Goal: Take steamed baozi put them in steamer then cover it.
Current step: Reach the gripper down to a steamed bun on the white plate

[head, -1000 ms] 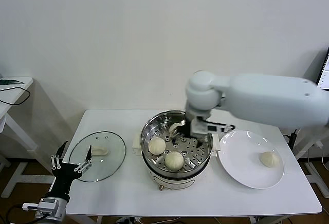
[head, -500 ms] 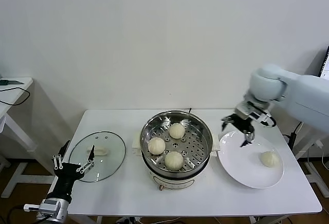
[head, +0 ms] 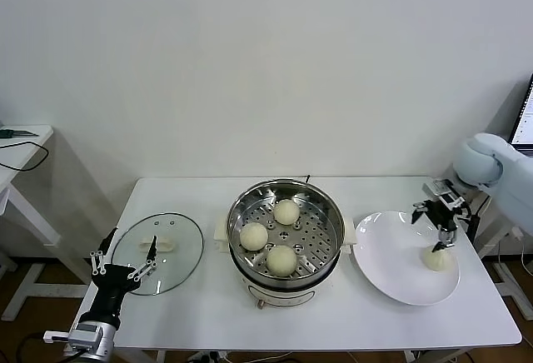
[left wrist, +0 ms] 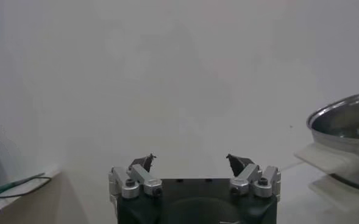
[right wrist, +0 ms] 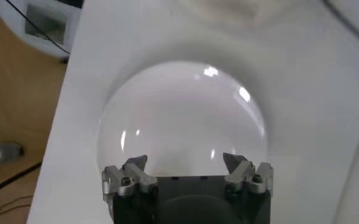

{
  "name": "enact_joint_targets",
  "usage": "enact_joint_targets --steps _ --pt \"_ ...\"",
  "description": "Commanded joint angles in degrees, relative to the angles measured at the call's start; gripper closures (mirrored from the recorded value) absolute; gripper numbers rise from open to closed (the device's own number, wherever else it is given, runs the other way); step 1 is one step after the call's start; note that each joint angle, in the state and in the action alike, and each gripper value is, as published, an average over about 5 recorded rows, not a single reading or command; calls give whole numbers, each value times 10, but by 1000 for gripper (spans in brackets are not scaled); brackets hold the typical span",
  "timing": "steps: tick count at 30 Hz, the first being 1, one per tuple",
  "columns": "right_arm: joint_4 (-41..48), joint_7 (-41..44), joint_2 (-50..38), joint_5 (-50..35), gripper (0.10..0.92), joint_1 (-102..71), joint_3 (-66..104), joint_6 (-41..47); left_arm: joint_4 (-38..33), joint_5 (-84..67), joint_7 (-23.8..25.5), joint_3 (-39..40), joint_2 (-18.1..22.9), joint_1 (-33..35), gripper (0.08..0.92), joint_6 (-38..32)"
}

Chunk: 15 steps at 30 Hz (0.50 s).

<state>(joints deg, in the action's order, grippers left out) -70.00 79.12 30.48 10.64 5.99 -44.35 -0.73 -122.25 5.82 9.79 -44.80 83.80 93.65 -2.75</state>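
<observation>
The room is bright and evenly lit, the pale wall (head: 266, 63) washed smooth with only a soft grey shadow falling to the left behind the table (head: 200, 313). Shadows under the steamer (head: 286, 238) and the plate (head: 400, 271) are faint and short. The steel rim throws small glints, and the glass cover (head: 158, 252) shows a mild sheen. In the right wrist view the plate carries several bright specks of glare, and the far table edge goes soft. The left wrist view is hazy, the wall nearly featureless and the pot at its edge blurred.
</observation>
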Motion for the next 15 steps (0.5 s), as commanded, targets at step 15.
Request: enact_joint_targets --steps 15 --pt "146 -27 65 128 203 -159 193 -26 8 7 0 3 1 -2 177 -3"
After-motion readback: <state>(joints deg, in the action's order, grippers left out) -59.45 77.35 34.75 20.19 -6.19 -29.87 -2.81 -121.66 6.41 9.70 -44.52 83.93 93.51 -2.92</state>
